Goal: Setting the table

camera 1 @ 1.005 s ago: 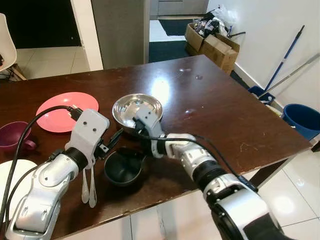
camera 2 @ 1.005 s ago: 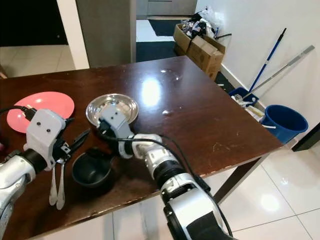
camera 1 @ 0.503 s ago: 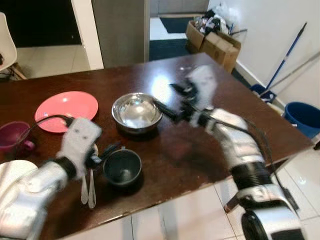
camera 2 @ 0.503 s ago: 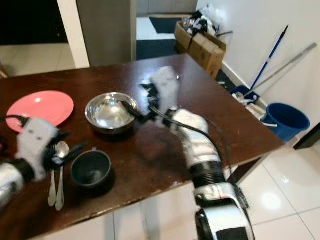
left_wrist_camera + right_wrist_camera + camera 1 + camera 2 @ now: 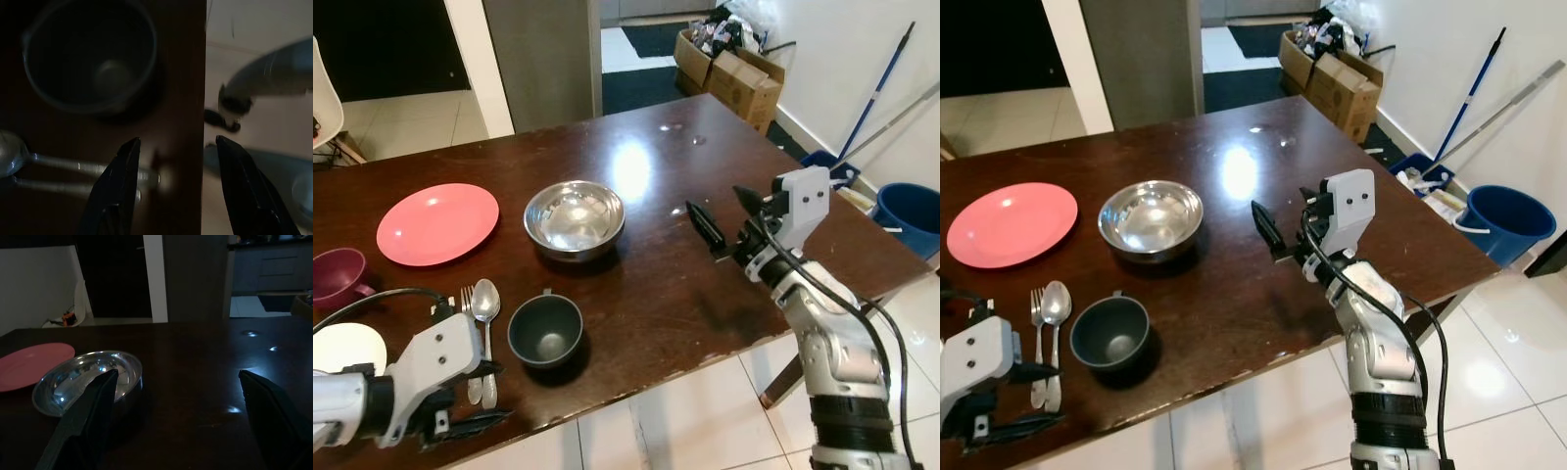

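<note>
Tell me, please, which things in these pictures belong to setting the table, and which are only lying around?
For the job: pink plate, steel bowl, dark cup, spoon, fork, purple mug, white plate.

Lying about: blue bucket, cardboard boxes, mop poles.

A dark brown wooden table [image 5: 705,294] with a glossy top carries the dishes. A steel bowl [image 5: 574,217] sits near its middle and serves as the landmark. To the bowl's left lies a pink plate [image 5: 437,222]. Farther left, at the table's edge, stands a purple mug [image 5: 337,276]. Nearer the robot than the bowl is a dark cup [image 5: 545,331], and just left of that cup lie a spoon [image 5: 485,313] and a fork [image 5: 468,309] side by side. A white plate [image 5: 347,349] lies at the near left corner.
</note>
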